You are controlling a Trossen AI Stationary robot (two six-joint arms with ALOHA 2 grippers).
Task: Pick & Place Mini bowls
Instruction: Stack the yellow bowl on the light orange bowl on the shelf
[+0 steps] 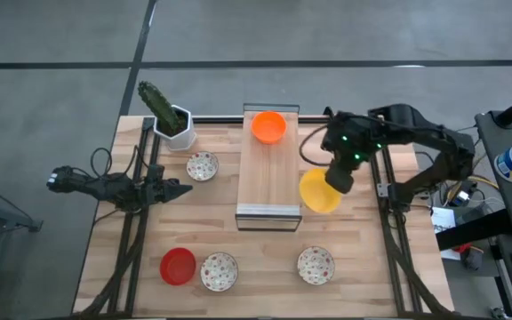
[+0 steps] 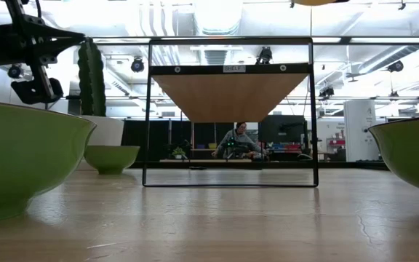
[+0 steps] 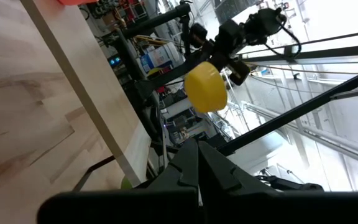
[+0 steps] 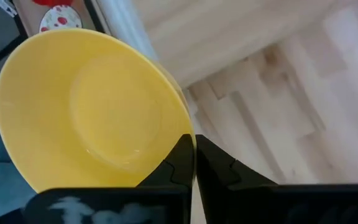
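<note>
My right gripper point(image 1: 334, 182) is shut on the yellow bowl point(image 1: 319, 192) and holds it in the air by the right edge of the raised wooden shelf point(image 1: 268, 173). The left wrist view also shows that bowl point(image 3: 206, 87) aloft. The orange bowl point(image 1: 268, 126) sits on the shelf's far end. On the table rest the red bowl point(image 1: 178, 266) and three white speckled bowls point(image 1: 203, 165), point(image 1: 220, 271), point(image 1: 316, 265). My left gripper point(image 1: 181, 188) is shut and hovers left of the shelf, touching nothing. My right gripper pinches the yellow bowl's rim point(image 4: 178, 118) between its two fingers, one on the inner side and one on the outer. The fingers come from above, slanting down. The bowl is lifted clear and tilted, its hollow turned toward the wrist.
A white pot with a green cactus point(image 1: 172, 117) stands at the far left corner. The shelf's black frame point(image 2: 231, 109) rises in mid-table. Black rails run along both table sides. A person point(image 2: 238, 140) sits far behind the table.
</note>
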